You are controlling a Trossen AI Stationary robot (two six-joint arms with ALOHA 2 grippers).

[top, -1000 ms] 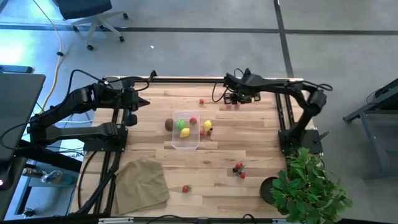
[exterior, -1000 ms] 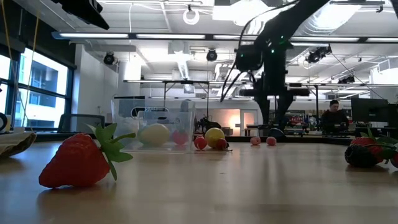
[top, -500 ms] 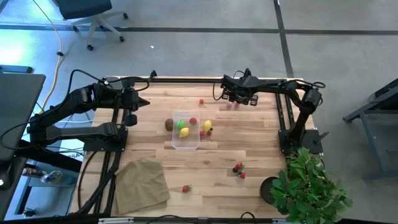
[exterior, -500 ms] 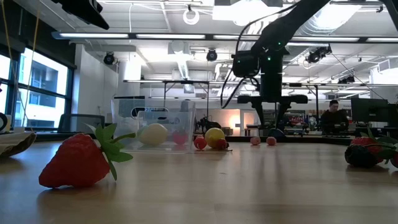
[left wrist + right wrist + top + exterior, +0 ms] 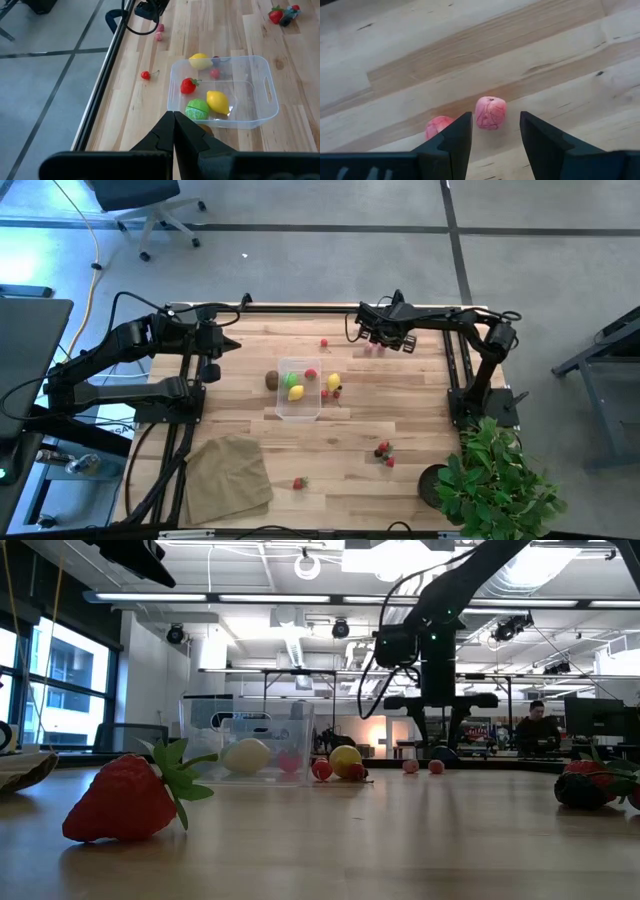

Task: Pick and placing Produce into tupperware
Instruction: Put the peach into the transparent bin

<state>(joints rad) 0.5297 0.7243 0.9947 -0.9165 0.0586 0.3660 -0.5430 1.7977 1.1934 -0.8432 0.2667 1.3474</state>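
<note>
Right gripper point(image 5: 492, 132) hangs half-open above 2 small pink lumpy berries point(image 5: 490, 112) at the table's far edge. They look light and rollable; grip 1 across its round middle, gently.

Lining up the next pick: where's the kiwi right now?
In the high view the kiwi lies on the table just outside the tupperware, on its left-arm side.

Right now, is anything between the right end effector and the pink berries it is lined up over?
Nothing visible. The right end effector stands open above the bare wood, one pink berry showing in the gap between its fingers, a second berry just beside it, partly behind one finger.
</note>
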